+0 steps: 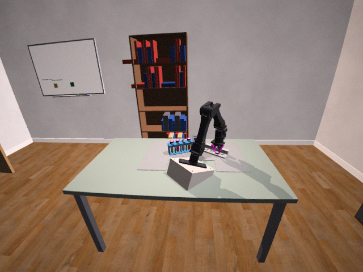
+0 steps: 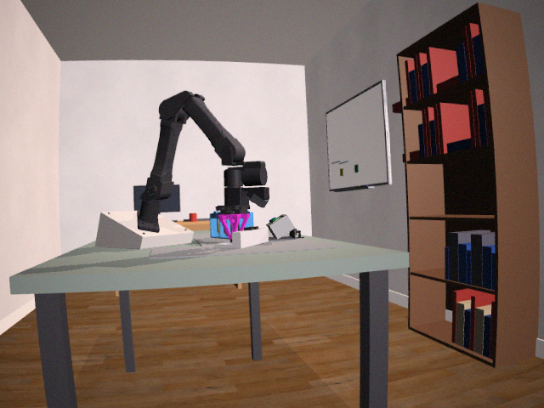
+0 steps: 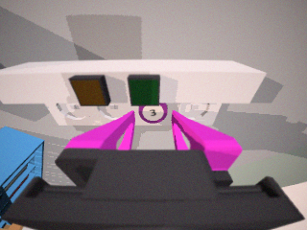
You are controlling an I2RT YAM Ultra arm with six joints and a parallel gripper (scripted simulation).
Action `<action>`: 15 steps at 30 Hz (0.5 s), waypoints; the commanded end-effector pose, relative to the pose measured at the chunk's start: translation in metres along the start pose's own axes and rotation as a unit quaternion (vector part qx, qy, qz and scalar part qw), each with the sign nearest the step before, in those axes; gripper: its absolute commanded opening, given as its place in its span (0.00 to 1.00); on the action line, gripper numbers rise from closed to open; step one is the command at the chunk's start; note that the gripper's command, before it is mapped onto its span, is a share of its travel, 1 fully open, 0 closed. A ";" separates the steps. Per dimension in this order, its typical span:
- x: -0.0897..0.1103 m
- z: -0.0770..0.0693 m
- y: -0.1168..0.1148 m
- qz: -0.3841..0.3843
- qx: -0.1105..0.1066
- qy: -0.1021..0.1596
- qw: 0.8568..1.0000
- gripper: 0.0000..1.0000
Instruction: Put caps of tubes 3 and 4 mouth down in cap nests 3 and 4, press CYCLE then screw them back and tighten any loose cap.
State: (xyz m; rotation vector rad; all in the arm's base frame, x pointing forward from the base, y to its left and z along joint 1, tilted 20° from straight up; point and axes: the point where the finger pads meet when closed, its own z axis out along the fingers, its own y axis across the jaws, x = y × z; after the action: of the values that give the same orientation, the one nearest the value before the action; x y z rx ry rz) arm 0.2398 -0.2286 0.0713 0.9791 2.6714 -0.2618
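In the wrist view the purple cap with a white dot numbered 3 (image 3: 153, 113) sits dot up in a nest of the white cap tray (image 3: 129, 88), just below the console. My gripper (image 3: 153, 115) hangs straight over it with its magenta fingers spread on either side of the cap, a gap on each side, so it is open. The amber lamp (image 3: 87, 90) and green lamp (image 3: 143, 89) both look dark. The blue decapping station (image 1: 180, 145) stands to the left of the tray. The gripper also shows low over the tray in the top view (image 1: 217, 149) and the exterior view (image 2: 234, 226).
The arm's white base block (image 1: 189, 173) sits in front of the station. The small key desk (image 2: 280, 226) stands beyond the tray in the exterior view. A corner of the blue station (image 3: 16, 158) shows at the left of the wrist view.
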 end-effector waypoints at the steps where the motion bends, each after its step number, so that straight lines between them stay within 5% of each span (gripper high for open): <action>1: -0.006 -0.017 0.000 0.000 0.000 -0.013 1.000 0.47; 15: -0.005 -0.087 0.000 0.000 0.000 -0.013 1.000 0.47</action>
State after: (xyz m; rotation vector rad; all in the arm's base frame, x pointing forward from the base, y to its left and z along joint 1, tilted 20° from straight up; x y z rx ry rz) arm 0.2333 -0.2161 0.1408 0.9607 2.6373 -0.2777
